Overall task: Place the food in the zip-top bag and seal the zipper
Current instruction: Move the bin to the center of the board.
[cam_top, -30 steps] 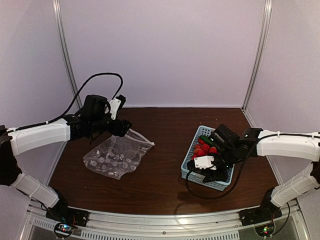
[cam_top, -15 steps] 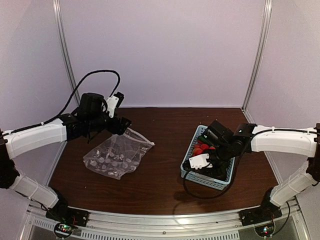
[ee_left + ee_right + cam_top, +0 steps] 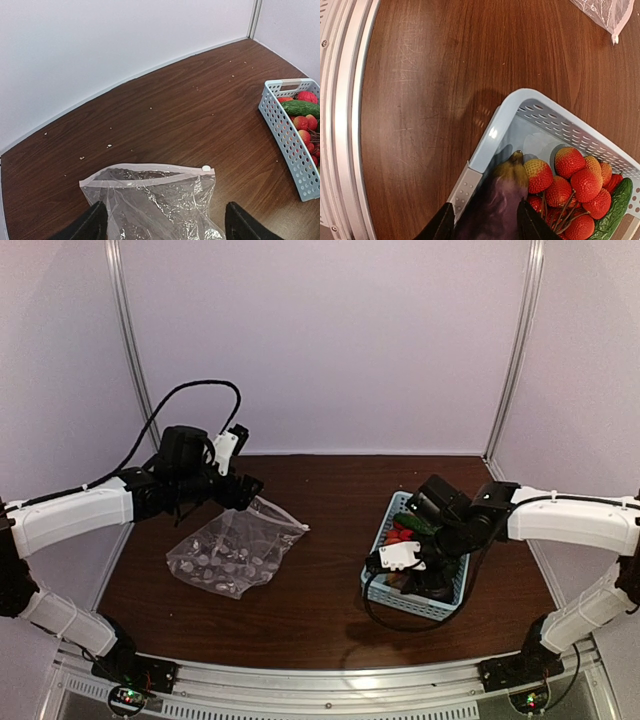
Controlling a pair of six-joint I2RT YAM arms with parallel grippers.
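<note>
The clear zip-top bag [image 3: 232, 552] lies flat on the dark table, left of centre. Its pale zipper [image 3: 145, 172] runs along the mouth, which gapes slightly. My left gripper [image 3: 245, 490] hovers well above the bag's far end, open, its fingertips [image 3: 92, 222] clear of it. The food sits in the light blue basket [image 3: 410, 605]: red strawberries [image 3: 575, 185], a green cucumber [image 3: 615, 215] and a dark purple eggplant [image 3: 495, 200]. My right gripper [image 3: 485, 220] reaches down into the basket's near end, half open over the eggplant.
The basket [image 3: 520, 107] stands right of centre, its long side towards the bag. Pale walls close in the table at the back and both sides. A metal rail [image 3: 345, 120] runs along the near edge. Small crumbs [image 3: 82, 158] dot the wood beyond the bag.
My right gripper has barely moved over the basket and now has the eggplant between its fingers. The left arm moved slightly, then held still.
</note>
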